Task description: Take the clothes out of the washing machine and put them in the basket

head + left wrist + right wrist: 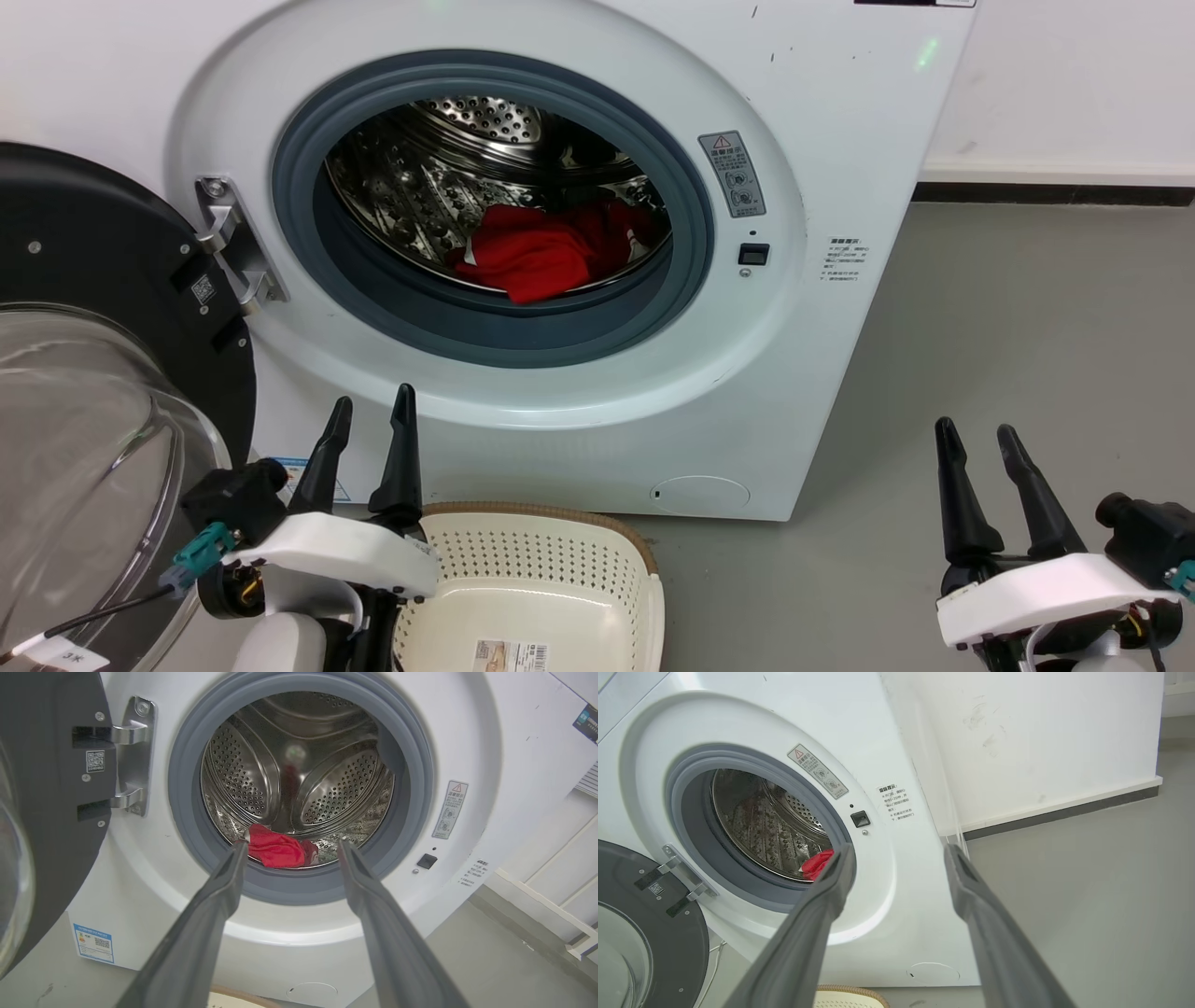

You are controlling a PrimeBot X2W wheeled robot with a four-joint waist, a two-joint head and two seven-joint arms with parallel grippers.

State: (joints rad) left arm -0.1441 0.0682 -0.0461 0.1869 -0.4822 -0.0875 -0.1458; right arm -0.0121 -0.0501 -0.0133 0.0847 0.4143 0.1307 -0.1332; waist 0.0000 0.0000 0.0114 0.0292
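The washing machine [822,140] is being faced head-on, and its black-framed glass door [84,280] is being held wide open at the left on a metal hinge [233,243]. The clothes [541,252] — one bright red bundle — are being cradled at the bottom of the perforated steel drum [420,177], just behind the lower lip of the grey rubber seal [523,327]. A touch of white trim is being shown at the bundle's left edge.

The left gripper [373,399] is being held low in front of the machine, below the porthole and apart from it, fingers pointing up at the opening. Its jaws are being kept spread. In the left wrist view the red bundle is being framed right between the two finger tips.

The right gripper [975,429] is being carried well off to the right, over the grey floor [1027,327] beside the machine's corner. Its jaws are being kept spread too. In the right wrist view a sliver of red is being glimpsed just beside the left finger.

The basket [644,551] is being left on the floor just in front of the machine's base — under the porthole, beside the left gripper — with a paper label [509,653] being shown on its bottom.
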